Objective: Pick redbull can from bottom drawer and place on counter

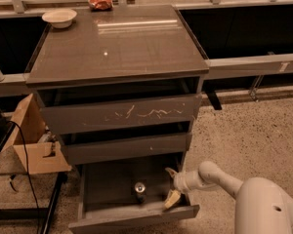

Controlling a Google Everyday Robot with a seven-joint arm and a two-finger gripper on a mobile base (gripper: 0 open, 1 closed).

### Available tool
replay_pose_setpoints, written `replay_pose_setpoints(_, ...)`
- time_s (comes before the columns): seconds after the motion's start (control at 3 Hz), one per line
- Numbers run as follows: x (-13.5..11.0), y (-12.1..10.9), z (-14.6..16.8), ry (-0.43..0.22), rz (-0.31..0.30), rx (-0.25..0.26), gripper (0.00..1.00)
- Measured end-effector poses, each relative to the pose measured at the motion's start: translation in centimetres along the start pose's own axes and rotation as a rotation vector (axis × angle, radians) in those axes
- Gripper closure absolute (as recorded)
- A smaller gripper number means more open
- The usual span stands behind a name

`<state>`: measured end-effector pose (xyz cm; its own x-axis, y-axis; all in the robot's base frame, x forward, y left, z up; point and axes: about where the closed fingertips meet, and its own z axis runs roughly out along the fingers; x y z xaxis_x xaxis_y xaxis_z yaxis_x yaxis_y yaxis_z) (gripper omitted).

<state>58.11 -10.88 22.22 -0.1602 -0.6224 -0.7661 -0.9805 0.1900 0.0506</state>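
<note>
The redbull can (139, 190) stands upright in the open bottom drawer (132, 219), near its middle, silver top facing up. My gripper (171, 187) reaches in over the drawer's right side, just right of the can and apart from it. Its two pale fingers are spread, one up at the back and one down toward the drawer front, with nothing between them. The counter (117, 43) is the glossy dark cabinet top above the three drawers.
A white bowl (59, 17) sits on the counter's back left corner and a red snack packet (100, 2) lies on the ledge behind. The scratched top drawer front (119, 114) juts out above. A cardboard box (31, 140) and cable stand to the left.
</note>
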Motion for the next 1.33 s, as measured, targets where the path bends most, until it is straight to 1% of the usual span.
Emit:
replay_pose_setpoints(0.33, -0.2, -0.2, 2.1, -0.044, -0.011, -0.031, 0.00)
replay_pose_setpoints(0.67, -0.5, -0.3, 3.2, -0.066, -0.015, -0.044, 0.00)
replay_pose_setpoints(1.0, -0.7, -0.1, 4.2, -0.085, -0.012, -0.059, 0.18)
replay_pose_setpoints(1.33, -0.9, 0.3, 5.0, -0.102, -0.010, -0.077, 0.40)
